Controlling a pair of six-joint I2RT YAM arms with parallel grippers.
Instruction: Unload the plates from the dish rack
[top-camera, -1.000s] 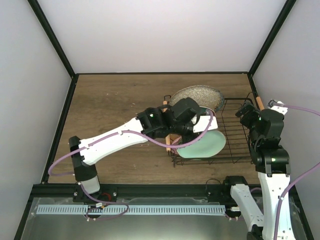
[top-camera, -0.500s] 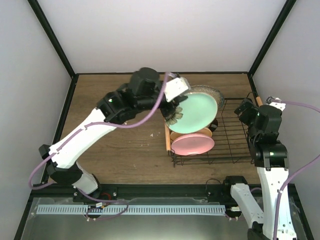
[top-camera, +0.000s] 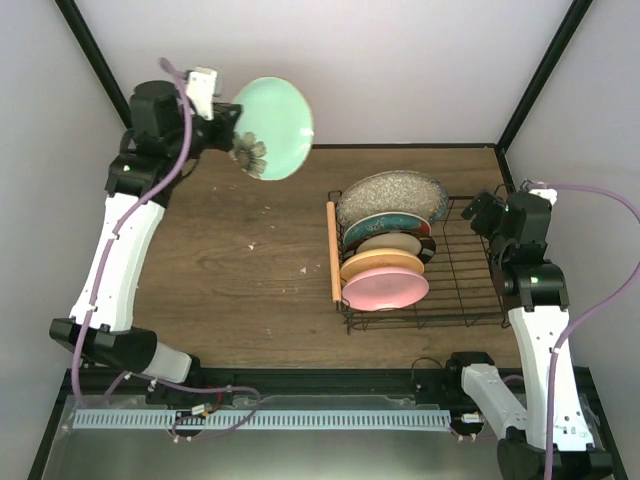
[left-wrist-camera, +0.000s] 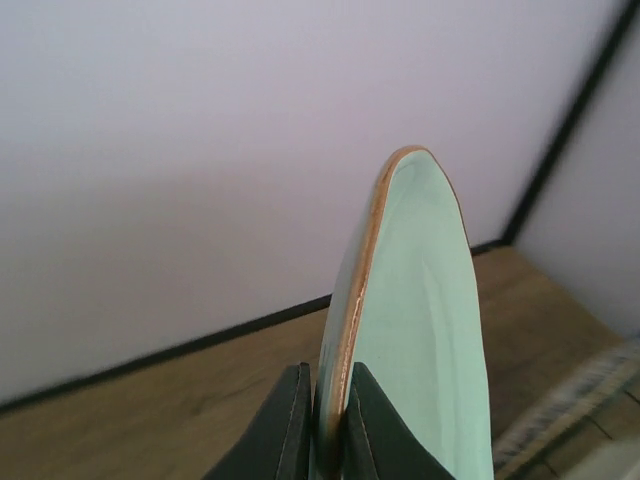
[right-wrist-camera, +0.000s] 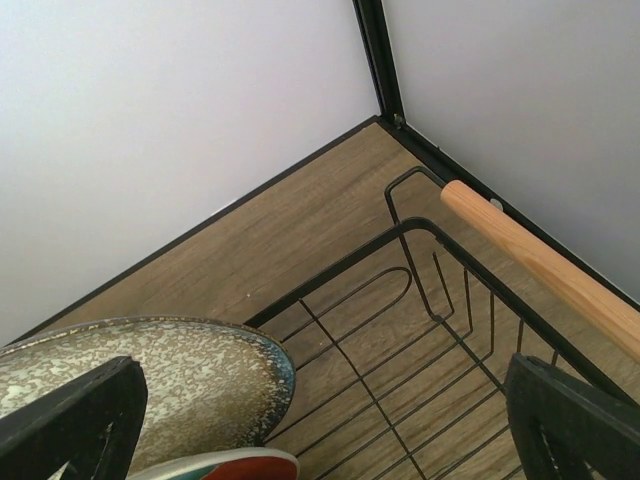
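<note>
My left gripper (top-camera: 228, 128) is shut on the rim of the pale green plate (top-camera: 274, 127), held high above the far left of the table; the left wrist view shows its fingers (left-wrist-camera: 286, 425) pinching the plate (left-wrist-camera: 425, 330) edge-on. The black wire dish rack (top-camera: 470, 265) stands at the right. In it stand the large grey speckled plate (top-camera: 390, 193), the red plate with teal rim (top-camera: 388, 227), the cream plate (top-camera: 392, 244), the orange-yellow plate (top-camera: 381, 265) and the pink plate (top-camera: 386, 288). My right gripper (top-camera: 478, 212) hangs open over the rack's far right side, empty, its fingertips (right-wrist-camera: 75, 415) wide apart.
Light wooden rod handles run along the rack's left side (top-camera: 333, 250) and right side (right-wrist-camera: 540, 265). Black frame posts and pale walls enclose the wooden table (top-camera: 230, 260). The grey speckled plate (right-wrist-camera: 140, 380) fills the lower left of the right wrist view.
My left arm has lifted the pale green plate out of the rack and swung it up and far to the left. The right gripper has shifted only slightly.
</note>
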